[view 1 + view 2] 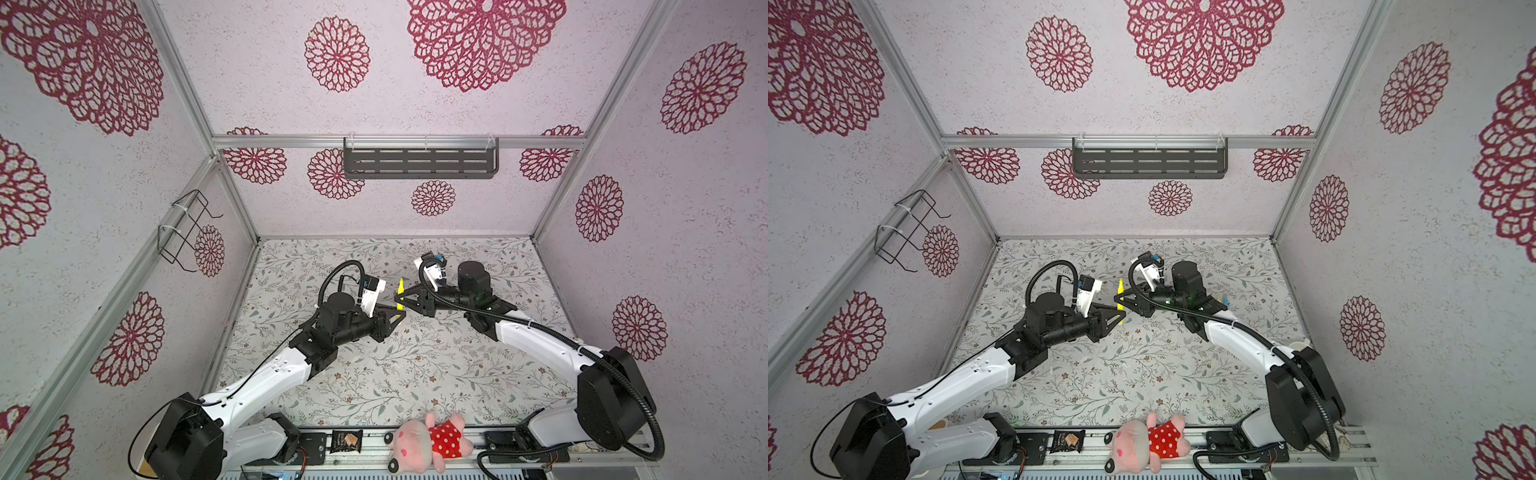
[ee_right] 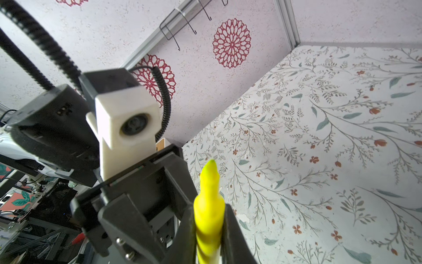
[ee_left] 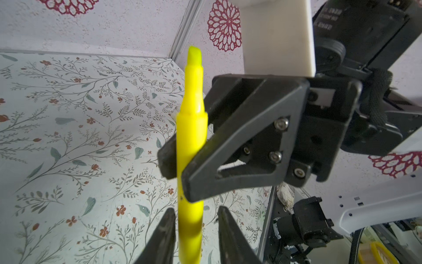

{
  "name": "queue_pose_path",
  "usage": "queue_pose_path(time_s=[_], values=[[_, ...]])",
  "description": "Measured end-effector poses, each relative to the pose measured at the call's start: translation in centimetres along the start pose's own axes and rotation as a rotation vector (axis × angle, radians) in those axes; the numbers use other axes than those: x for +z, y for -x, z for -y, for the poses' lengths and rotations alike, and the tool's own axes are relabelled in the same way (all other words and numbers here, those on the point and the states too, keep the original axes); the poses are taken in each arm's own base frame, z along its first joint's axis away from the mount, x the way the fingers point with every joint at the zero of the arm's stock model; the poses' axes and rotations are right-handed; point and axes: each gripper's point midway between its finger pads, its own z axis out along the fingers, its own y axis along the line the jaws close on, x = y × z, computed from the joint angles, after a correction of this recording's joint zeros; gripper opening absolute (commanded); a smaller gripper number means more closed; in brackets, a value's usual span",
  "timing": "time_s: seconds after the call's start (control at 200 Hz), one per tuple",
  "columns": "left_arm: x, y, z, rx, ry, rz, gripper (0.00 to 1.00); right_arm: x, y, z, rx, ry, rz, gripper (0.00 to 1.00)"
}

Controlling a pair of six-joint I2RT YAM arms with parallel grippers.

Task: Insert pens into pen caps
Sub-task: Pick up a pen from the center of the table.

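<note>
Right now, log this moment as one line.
left gripper: open, flanking yellow pen | right gripper: shut on yellow pen | pen tip: bare

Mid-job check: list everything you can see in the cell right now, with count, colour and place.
pen: one, bright yellow, uncapped, in the air over the middle of the table
table cover: one, pale with printed leaves and flowers, over the whole tabletop
plush pig: one, pink with a red dotted dress, on the front rail
packet: one, dark, on the front rail beside the pig
slotted shelf: one, dark grey, on the back wall
wire rack: one, black, on the side wall
right gripper: one, black, clamped on the pen
left gripper: one, black, fingers apart on either side of the pen's lower end
</note>
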Motion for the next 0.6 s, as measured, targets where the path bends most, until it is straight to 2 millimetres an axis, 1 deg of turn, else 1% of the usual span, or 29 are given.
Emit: queue_pose_path(time_s=[0.155,0.405,0.6], values=[[0.0,-0.1,0.4,-0.003,-0.021,-0.008,0.37,0.0,0.3,-0.3,-0.003,0.013,0.014,0.01],[0.0,-0.1,0.4,-0.010,-0.029,-0.010,0.35,0.3,-0.2,-0.6,-0.002,0.022,0.001,0.01],[-0.1,-0.1,0.5,-0.022,-0.040,-0.012,0.34,0.7,-1.0,-1.0,0.003,0.037,-0.018,0.01]])
